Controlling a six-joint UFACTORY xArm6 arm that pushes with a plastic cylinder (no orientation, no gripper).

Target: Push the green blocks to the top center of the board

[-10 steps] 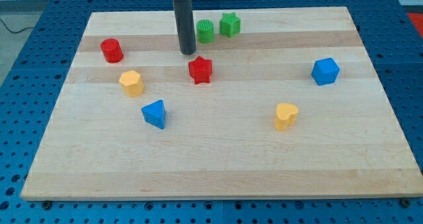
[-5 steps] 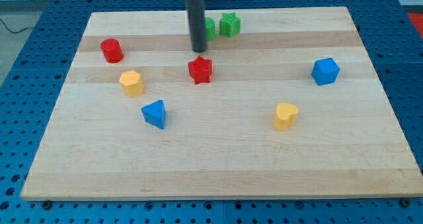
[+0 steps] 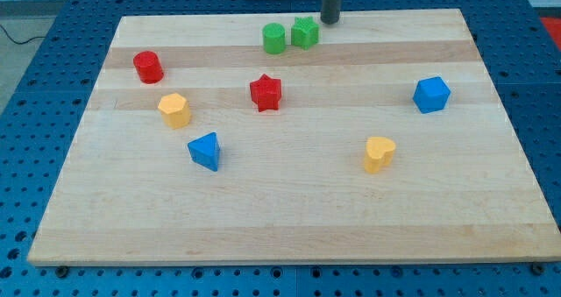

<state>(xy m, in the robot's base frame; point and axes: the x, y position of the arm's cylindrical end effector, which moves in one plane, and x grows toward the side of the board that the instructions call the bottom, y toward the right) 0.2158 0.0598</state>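
Note:
A green cylinder (image 3: pixel 274 38) and a green star (image 3: pixel 305 32) stand side by side, touching or nearly so, near the top centre of the wooden board (image 3: pixel 289 218). My tip (image 3: pixel 330 21) is at the board's top edge, just to the upper right of the green star and a small gap away from it. The rod runs up out of the view's top.
A red star (image 3: pixel 265 93) lies below the green blocks. A red cylinder (image 3: pixel 148 67) and a yellow hexagon (image 3: pixel 174 109) are at the left, with a blue triangle (image 3: pixel 205 151) below them. A blue cube (image 3: pixel 431 95) and a yellow heart (image 3: pixel 379 153) are at the right.
My tip has moved from left of the green cylinder, up and to the right, to the board's top edge beside the green star. The green cylinder has moved slightly up; the other blocks have not visibly moved.

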